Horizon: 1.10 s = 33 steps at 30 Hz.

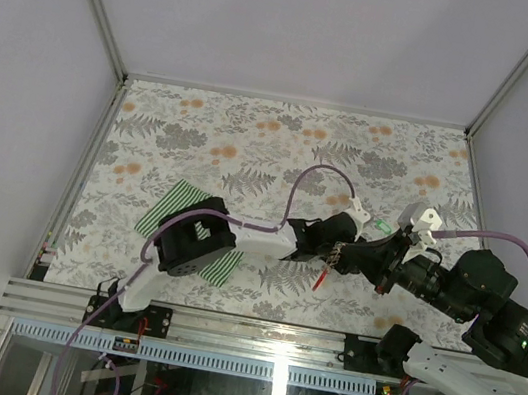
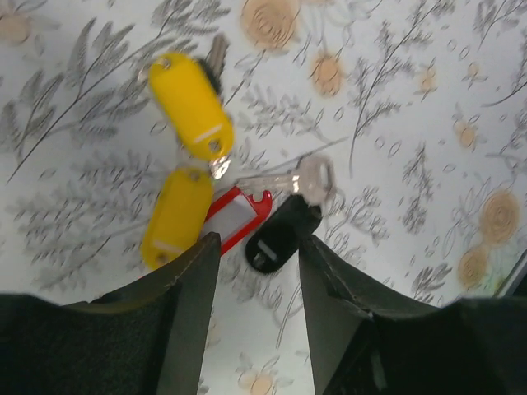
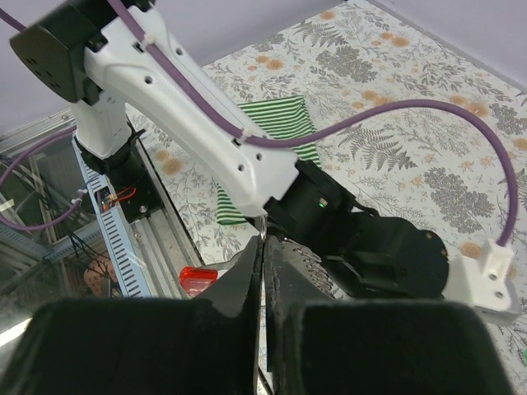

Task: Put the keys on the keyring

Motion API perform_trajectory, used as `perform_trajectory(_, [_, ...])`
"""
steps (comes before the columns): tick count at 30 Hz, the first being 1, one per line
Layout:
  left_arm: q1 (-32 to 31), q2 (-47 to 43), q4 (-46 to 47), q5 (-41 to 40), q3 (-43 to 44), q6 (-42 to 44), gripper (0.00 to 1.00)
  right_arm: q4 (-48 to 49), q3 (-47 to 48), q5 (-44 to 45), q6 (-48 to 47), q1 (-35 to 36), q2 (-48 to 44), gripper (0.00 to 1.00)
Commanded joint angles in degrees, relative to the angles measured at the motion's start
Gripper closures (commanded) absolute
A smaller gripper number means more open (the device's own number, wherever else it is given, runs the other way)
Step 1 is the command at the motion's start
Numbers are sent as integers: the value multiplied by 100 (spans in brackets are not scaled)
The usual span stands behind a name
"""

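Two arms are seen meeting right of centre over the floral table (image 1: pixel 252 145) in the top view. The left gripper (image 1: pixel 330 241) is reached across from the left, and the right gripper (image 1: pixel 346 255) is brought in from the right, so that their tips overlap as seen from above, the right ones being much higher. The keyring (image 1: pixel 319 278) is marked by its red tag, which hangs just below that meeting point. A green-striped cloth (image 1: pixel 172 204) is partly covered by the left arm. A small green piece (image 1: pixel 381 222) is seen beside the left wrist; what it is cannot be told.

In the left wrist view, the left gripper (image 2: pixel 257 247) is shown with its fingers (image 2: pixel 193 280) moderately apart, and nothing is held between them. The keys (image 2: pixel 189 103) are bunched just beyond the tips: two yellow tags, a black tag (image 2: pixel 280 239) and a silver key (image 2: pixel 300 179). Another key (image 2: pixel 239 216) is set among them, its red tag lying between the lower yellow tag and the black one. The bunch is blurred.

In the right wrist view, the right gripper (image 3: pixel 263 247) is shown closed, with a thin metal sliver pinched at its tips, taken to be the ring's loop. The keyring (image 3: pixel 198 280) is shown by its red tag just left of the fingers. The cloth (image 3: pixel 280 119) is seen behind the left arm.
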Motion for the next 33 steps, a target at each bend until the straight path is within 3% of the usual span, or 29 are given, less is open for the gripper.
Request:
perform_trajectory(1, [45,-372,-221,-328,-800,183,55,353,32,92,74,28,-26,100])
perform_trajectory(11, [60,-1654,174,-511,-2057,301,55,392,-3,79,64,25,-10,100])
perform_trajectory(19, [98,-2732,517,-471,-2410,629,53,362,-14,199,79,32,-4,100])
perform_trajectory(33, [686,-2685,111,239,-2664,701,54,190,18,458,108,26,107,100])
